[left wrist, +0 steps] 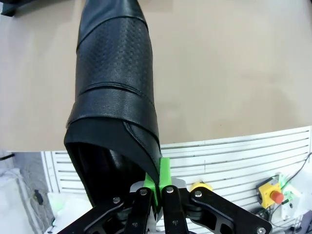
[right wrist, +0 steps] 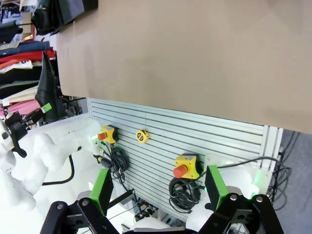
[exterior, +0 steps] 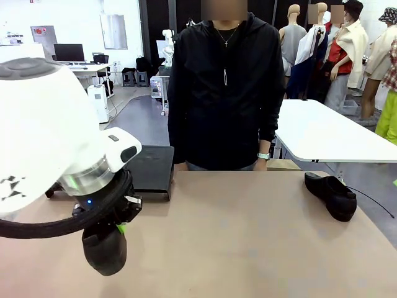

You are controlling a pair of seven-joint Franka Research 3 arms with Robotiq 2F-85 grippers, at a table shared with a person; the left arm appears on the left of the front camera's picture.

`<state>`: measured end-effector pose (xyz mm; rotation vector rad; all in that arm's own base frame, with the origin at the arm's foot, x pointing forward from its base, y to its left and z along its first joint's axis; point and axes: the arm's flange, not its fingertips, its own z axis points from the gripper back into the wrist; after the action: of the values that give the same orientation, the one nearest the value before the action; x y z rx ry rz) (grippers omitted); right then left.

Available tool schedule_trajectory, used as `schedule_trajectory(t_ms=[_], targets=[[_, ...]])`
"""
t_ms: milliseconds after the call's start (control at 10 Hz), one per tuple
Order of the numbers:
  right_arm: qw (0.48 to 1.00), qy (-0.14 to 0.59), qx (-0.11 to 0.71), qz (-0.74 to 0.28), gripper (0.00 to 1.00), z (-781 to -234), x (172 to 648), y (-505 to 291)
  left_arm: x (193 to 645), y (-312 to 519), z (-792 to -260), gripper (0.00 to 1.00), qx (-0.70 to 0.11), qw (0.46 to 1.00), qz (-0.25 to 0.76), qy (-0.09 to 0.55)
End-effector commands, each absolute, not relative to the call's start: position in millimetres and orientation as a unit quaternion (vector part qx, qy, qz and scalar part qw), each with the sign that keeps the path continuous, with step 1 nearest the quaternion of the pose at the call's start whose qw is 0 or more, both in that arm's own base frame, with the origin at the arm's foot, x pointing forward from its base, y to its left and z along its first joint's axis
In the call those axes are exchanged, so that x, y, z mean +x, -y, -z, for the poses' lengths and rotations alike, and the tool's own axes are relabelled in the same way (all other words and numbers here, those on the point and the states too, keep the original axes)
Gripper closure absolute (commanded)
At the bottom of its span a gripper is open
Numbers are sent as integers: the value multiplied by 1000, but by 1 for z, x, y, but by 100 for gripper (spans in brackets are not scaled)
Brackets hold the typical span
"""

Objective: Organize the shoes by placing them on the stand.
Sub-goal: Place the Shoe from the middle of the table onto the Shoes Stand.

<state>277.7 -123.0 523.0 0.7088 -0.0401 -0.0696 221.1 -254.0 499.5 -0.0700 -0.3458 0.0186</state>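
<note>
Left gripper point(left wrist: 158, 181) is clenched on a glossy black leather slip-on loafer point(left wrist: 114, 87), its green pads pinching the thin rim of the shoe's opening, with one pad on the outside of the leather and the other inside. In the left wrist view the loafer runs away from the gripper, with its perforated upper facing the camera and its toe past the top edge. In the front view the same loafer hangs toe-down from the gripper over the near left part of the light brown bench point(exterior: 248, 242). I cannot tell whether the toe touches the surface.

The right gripper point(right wrist: 160, 187) is released, its two green-padded fingers spread wide with nothing between them. It is off the bench and looks at the bench's near edge and at a white slatted panel point(right wrist: 195, 131) below it. That panel carries yellow boxes with red buttons point(right wrist: 186, 165) and coiled black cables.

A second black loafer point(exterior: 332, 195) lies on its sole at the far right of the bench, close to the right edge and well apart from the held one. A dark boxy unit point(exterior: 149, 167) sits at the far left of the bench, behind the left arm. A person in a black zipped jacket point(exterior: 223, 87) stands at the far side, with a wristwatch point(exterior: 263, 156) on one arm and the hands below the bench's edge.
</note>
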Motion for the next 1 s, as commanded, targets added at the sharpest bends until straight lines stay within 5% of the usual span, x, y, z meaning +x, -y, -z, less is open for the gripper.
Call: schedule_trajectory(t_ms=[0,300,900], targets=[[935,22,350,47,0,-526,278,120,226,263,-490,100,-38,984,-11,171],[935,22,350,47,0,-526,278,120,274,247,-523,100,-12,984,4,179],[935,22,350,47,0,-526,278,120,507,217,-523,100,19,960,55,274]])
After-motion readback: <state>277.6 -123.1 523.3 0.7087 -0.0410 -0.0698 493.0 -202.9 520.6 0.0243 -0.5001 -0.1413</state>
